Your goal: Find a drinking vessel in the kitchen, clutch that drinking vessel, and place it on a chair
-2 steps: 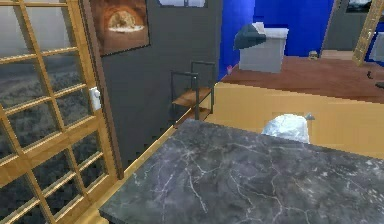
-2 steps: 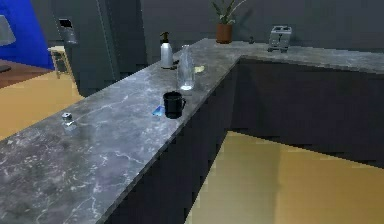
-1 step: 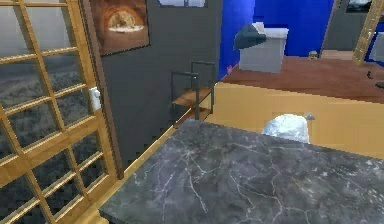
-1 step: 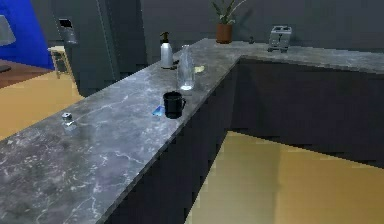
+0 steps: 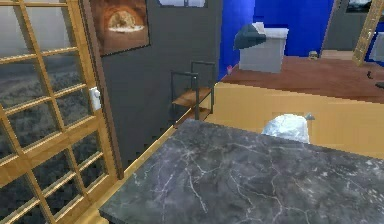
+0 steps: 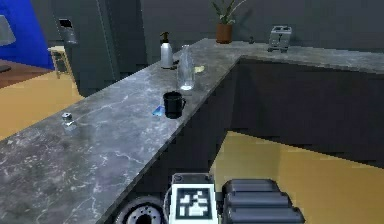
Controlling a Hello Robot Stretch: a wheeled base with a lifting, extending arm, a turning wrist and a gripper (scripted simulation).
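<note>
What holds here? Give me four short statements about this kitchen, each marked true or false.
1. A black cup stands on the dark marble counter. True.
2. The clear bottle lies on its side. False: it stands upright.
3. A potted plant and a toaster stand on the counter's far stretch. True.
4. The framed picture hangs on a white wall. False: it hangs on a dark grey wall.

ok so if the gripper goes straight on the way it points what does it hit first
Probably the near edge of the dark marble counter. The gripper sits at the arm side view's bottom edge, fingers unclear, so its line is uncertain; if it clears the top, the black cup comes next.
</note>
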